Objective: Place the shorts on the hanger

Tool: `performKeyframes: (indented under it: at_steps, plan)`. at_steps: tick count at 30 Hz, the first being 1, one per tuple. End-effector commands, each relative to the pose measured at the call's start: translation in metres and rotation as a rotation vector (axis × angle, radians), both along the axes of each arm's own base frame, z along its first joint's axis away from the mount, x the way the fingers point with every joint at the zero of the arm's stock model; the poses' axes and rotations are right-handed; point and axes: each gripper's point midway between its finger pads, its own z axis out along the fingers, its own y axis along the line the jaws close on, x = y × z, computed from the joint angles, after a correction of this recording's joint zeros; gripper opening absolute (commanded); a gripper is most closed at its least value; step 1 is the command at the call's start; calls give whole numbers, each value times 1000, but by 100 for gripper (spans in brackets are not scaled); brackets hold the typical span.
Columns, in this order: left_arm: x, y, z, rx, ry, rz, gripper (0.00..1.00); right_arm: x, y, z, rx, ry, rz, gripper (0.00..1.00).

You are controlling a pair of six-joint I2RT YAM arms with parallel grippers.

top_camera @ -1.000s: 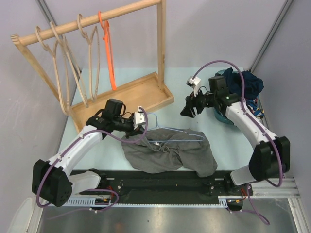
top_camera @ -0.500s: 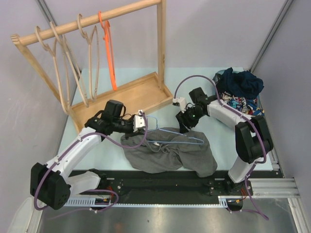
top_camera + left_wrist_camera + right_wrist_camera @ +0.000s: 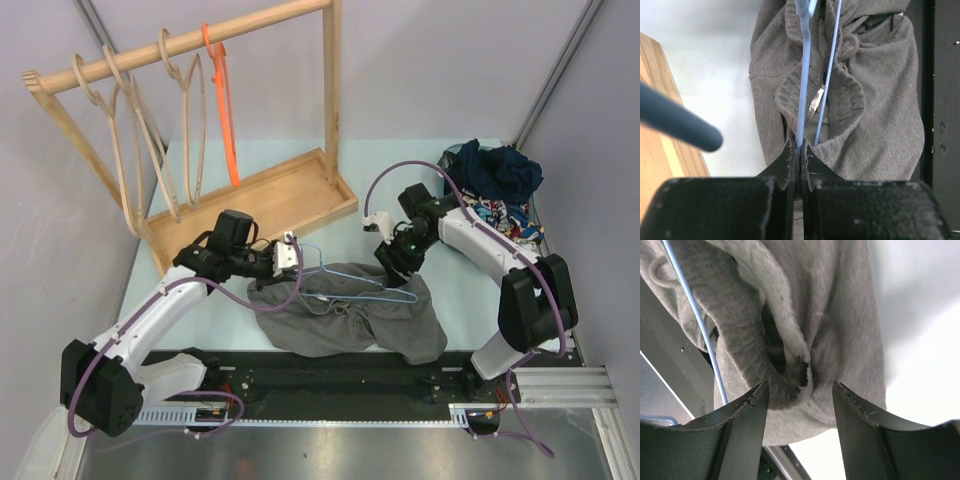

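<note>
- Shorts (image 3: pixel 345 322): dark grey, crumpled in a heap on the table (image 3: pixel 440 270), just in front of the black rail (image 3: pixel 330 372) at the near edge. Everything below is placed rel. to the shorts.
- Hanger (image 3: pixel 352 281): thin, light blue, lying across the far (upper) part of the shorts. Hook end sticks out past their far edge; the wide end reaches their right side.
- L gripper (image 3: pixel 292 255): at the shorts' far-left corner, jaws pinched tight on the hanger wire. L wrist view: L gripper (image 3: pixel 800 150) fingers pressed together w/ the blue hanger (image 3: pixel 804 75) coming straight out from btwn them, over the bunched waistband of the shorts (image 3: pixel 875 100).
- R gripper (image 3: pixel 393 267): at the shorts' far-right edge, low over the cloth. R wrist view: R gripper (image 3: pixel 800 390) has fingers (image 3: pixel 742 430) spread wide, nothing clamped; a rolled fold of the shorts (image 3: pixel 840 315) sits in the gap. Contact w/ the cloth can't be told. Hanger wire (image 3: pixel 690 305) runs past on the left of that view.
- Wooden rack (image 3: pixel 250 195): beyond the shorts, far-left; its tray is near the L gripper.
- Orange hanger (image 3: pixel 225 110) and wooden hangers (image 3: pixel 130 150) hang on the rack rail, well apart from the shorts.
- Pile of clothes (image 3: pixel 500 180), navy on top: beyond the shorts, far-right, apart from them.
</note>
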Motion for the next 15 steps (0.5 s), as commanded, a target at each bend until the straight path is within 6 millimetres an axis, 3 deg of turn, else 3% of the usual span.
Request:
performKeyframes:
  at_steps: [1, 4, 6, 7, 9, 15]
  plan:
    - [0, 0, 9, -14, -33, -1, 0, -3, -14, 11, -45, 1, -38, 59]
    - [0, -1, 15, -32, -34, 12, 0, -7, -19, 8, -50, 27, -53, 51]
    - [0, -1, 16, -38, -33, 22, 0, -10, -21, 7, -50, 43, -56, 34]
    - [0, -1, 16, -40, -35, 30, 0, -12, -23, 5, -52, 54, -62, 19]
    - [3, 2, 16, -36, -33, 51, 0, -14, -26, 5, -51, 59, -76, 0]
    - [14, 18, 8, 3, -44, 120, 0, -7, -46, 8, -49, 3, -153, 0]
